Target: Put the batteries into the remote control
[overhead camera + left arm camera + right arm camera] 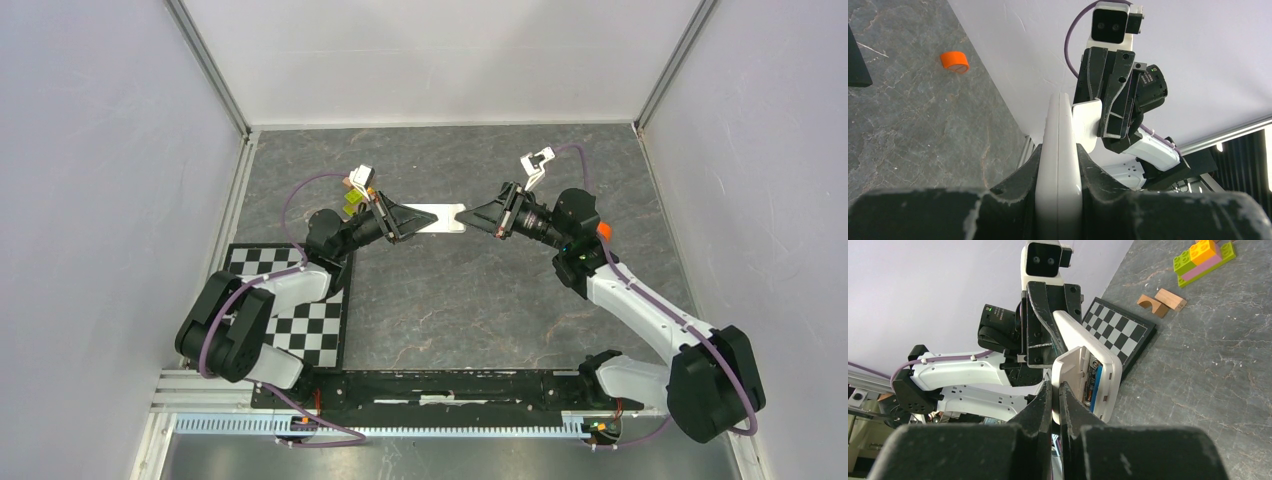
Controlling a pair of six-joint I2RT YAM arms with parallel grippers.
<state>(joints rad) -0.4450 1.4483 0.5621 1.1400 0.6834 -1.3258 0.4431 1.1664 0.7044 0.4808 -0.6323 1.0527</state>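
The white remote control hangs above the table, held between both arms. My left gripper is shut on its sides, and I see it edge-on. My right gripper is shut on the thin edge of the white battery cover, which stands ajar from the back of the remote control. In the opened compartment lies a bright blue battery. From above, the left gripper and the right gripper face each other across the handset.
An orange round cap lies on the grey table to the right. A checkerboard sits near the left arm's base. Stacked toy bricks, two wooden blocks and a black bar lie on the table.
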